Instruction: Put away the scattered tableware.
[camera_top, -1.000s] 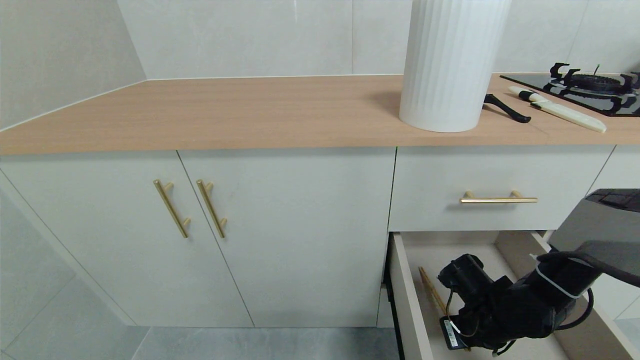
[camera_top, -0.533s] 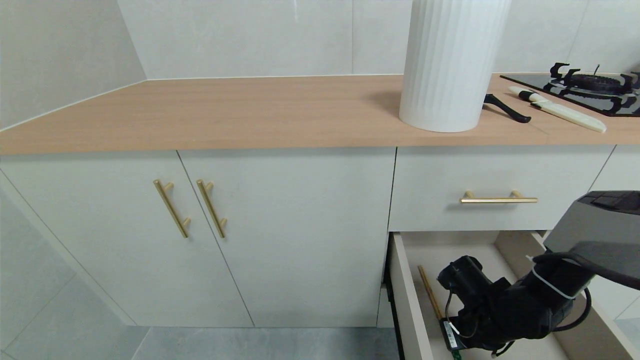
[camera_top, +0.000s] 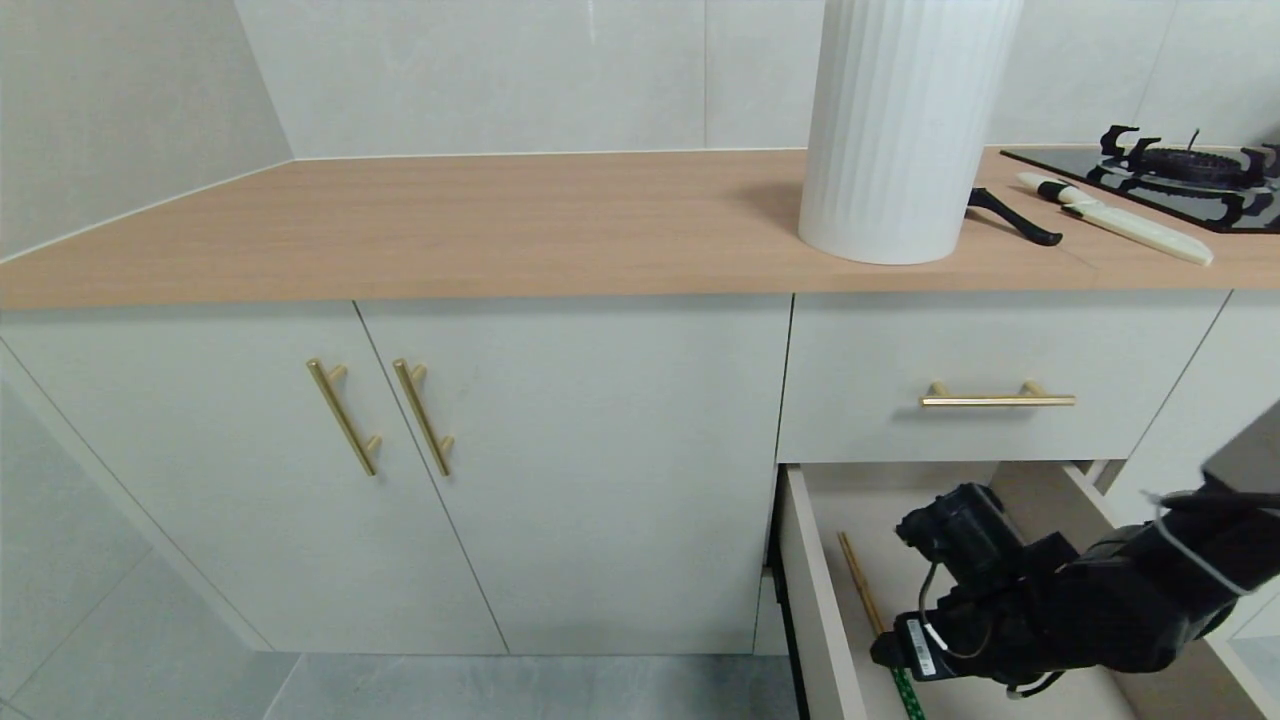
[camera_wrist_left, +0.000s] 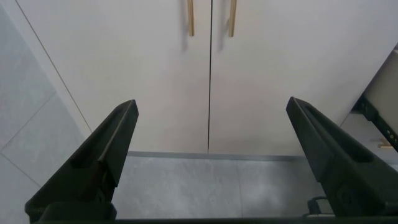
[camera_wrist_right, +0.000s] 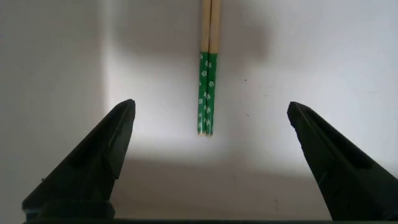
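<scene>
Bamboo chopsticks (camera_wrist_right: 208, 62), loose, beneath spread claw (camera_wrist_right: 210, 103)

A pair of chopsticks (camera_wrist_right: 208, 68) lies on the pale floor of a drawer (camera_wrist_right: 311, 56), the two sticks side by side and touching. Their green ends are dotted with small white flowers. The right gripper (camera_wrist_right: 209, 106) hangs over them with its two dark fingers (camera_wrist_right: 93, 162) spread wide, touching neither stick. The green ends lie in line with the gap between the fingers. A pale drawer wall (camera_wrist_right: 50, 62) rises near the chopsticks.
</scene>
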